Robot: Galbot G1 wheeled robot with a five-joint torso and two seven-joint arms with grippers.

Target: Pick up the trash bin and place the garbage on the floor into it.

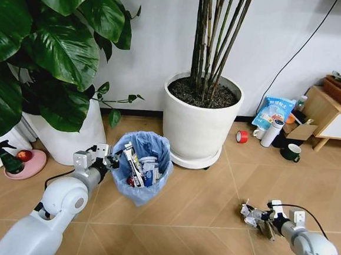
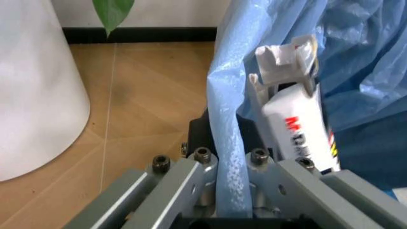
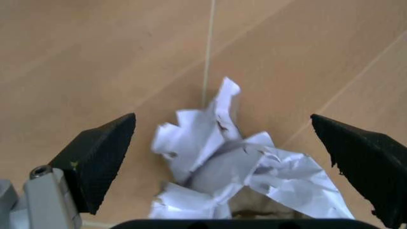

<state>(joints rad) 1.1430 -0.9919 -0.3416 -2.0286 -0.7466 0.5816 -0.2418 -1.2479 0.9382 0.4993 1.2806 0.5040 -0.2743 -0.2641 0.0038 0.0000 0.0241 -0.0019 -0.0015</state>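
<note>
Blue-lined trash bin [image 1: 142,166] stands litter-filled on the floor [image 1: 199,206]; crumpled white paper [image 3: 235,171] lies apart.

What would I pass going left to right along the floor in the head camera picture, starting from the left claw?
Left claw gripping the bag rim → trash bin → white plant pot → right claw open around crumpled paper → dark green mug.
</note>
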